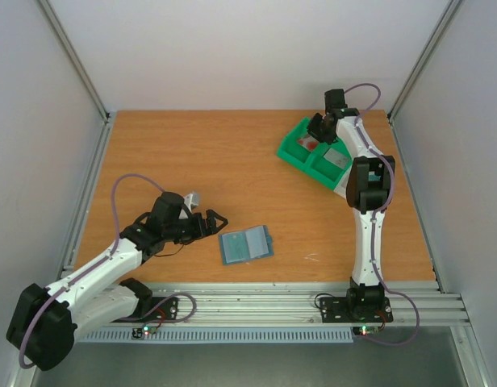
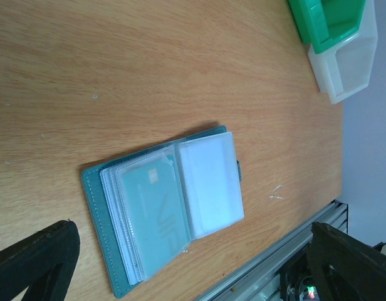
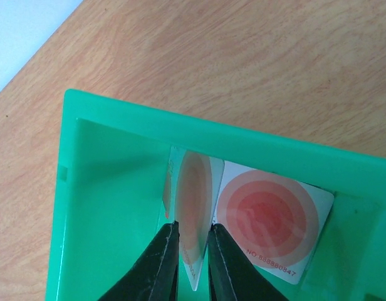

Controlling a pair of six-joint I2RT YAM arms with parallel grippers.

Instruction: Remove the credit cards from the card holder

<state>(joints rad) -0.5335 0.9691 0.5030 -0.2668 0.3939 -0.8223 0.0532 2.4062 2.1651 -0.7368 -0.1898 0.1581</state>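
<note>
The card holder (image 1: 245, 244) lies open on the table, a slate-blue bifold with clear sleeves (image 2: 212, 182). A teal credit card (image 2: 149, 200) shows inside its left sleeves. My left gripper (image 1: 216, 219) hovers just left of the holder, open wide and empty; its fingers (image 2: 30, 257) frame the holder in the left wrist view. My right gripper (image 3: 193, 232) reaches into the green bin (image 3: 118, 188). A reddish-pink credit card (image 3: 196, 200) stands on edge, tilted, between its slightly parted jaws. Another card with red rings (image 3: 268, 219) lies flat on the bin floor beside it.
The green bin (image 1: 293, 149) sits at the back right with a second compartment holding a grey card (image 1: 336, 158). A white bin (image 2: 343, 59) adjoins it. The metal rail (image 1: 273, 302) runs along the near table edge.
</note>
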